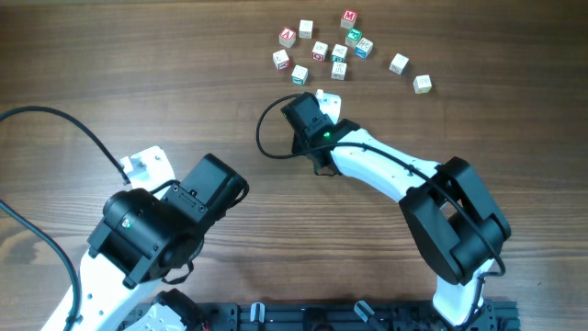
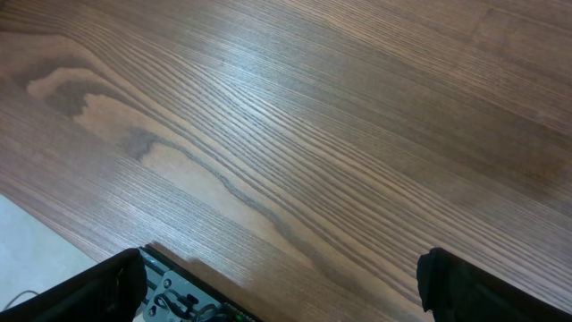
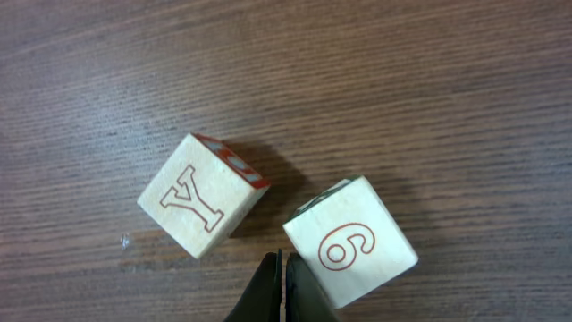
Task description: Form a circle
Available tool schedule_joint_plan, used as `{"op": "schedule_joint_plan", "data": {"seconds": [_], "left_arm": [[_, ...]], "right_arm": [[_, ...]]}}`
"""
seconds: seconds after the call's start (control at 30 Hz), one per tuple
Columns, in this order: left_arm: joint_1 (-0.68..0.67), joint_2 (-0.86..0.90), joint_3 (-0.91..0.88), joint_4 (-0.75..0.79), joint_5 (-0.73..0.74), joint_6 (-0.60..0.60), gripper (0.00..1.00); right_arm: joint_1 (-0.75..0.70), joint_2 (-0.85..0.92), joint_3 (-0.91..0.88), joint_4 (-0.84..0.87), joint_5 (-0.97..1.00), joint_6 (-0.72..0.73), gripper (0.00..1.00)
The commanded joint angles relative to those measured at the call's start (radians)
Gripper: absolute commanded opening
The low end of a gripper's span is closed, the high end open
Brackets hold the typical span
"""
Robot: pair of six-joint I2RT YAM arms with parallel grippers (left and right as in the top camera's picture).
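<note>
The small pale wooden alphabet cubes with coloured letter faces (image 1: 320, 51) lie loose on the brown wood-grain worktop (image 1: 138, 74), toward its far side. There are about a dozen, in a ragged scatter that spreads wider across than it runs deep and trails off to the robot's right. No circle is there yet; nothing reads as a ring.

The right gripper (image 3: 282, 268) is the one at the job. It points away from the robot's base at the near edge of the scatter, its two fingers pressed together with nothing between them. In its own camera the closed tip sits low in the gap between two cubes. The cube with a red-outlined Y (image 3: 201, 206) lies ahead and to the left in that view, apart from the tip. The cube with a red-outlined 6 (image 3: 353, 250) lies just beside the tip on the right, so close that I cannot tell whether they touch. Both sit flat, turned at an angle to the gripper's line; being cubes, neither has a long side to favour.

The left gripper (image 2: 281, 286) stands wide open and empty over bare wood, well apart from the scatter, with no cube in its view.

So the coming move looks like a nudge from the right gripper, and it turns on that gap. A swing right would take the 6 cube; a push forward and left would take the Y cube.
</note>
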Motion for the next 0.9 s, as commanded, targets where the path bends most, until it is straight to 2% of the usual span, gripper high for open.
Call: {"op": "schedule_joint_plan", "data": {"seconds": [0.0,0.1,0.27,0.4,0.53,0.67,0.87], "left_arm": [[-0.002,-0.004,-0.003,-0.001,-0.006,-0.014,1.0],[-0.002,-0.005,-0.003,-0.001,-0.006,-0.014,1.0],[-0.002,-0.004,-0.003,-0.001,-0.006,-0.014,1.0],[-0.002,-0.005,-0.003,-0.001,-0.006,-0.014,1.0],[-0.002,-0.005,-0.003,-0.001,-0.006,-0.014,1.0],[-0.002,-0.004,-0.003,-0.001,-0.006,-0.014,1.0],[-0.002,-0.005,-0.003,-0.001,-0.006,-0.014,1.0]], "right_arm": [[-0.005,0.025,-0.006,0.011,0.045,0.021,0.05],[-0.005,0.025,-0.006,0.027,0.042,0.014,0.05],[-0.005,-0.025,0.018,0.048,-0.02,-0.085,0.04],[-0.005,-0.109,0.018,0.045,0.081,-0.083,0.05],[-0.024,-0.113,0.009,0.04,0.202,-0.078,0.05],[-0.081,-0.088,-0.013,-0.006,0.201,0.015,0.04],[-0.179,-0.007,-0.016,0.036,-0.013,-0.008,0.05]]}}
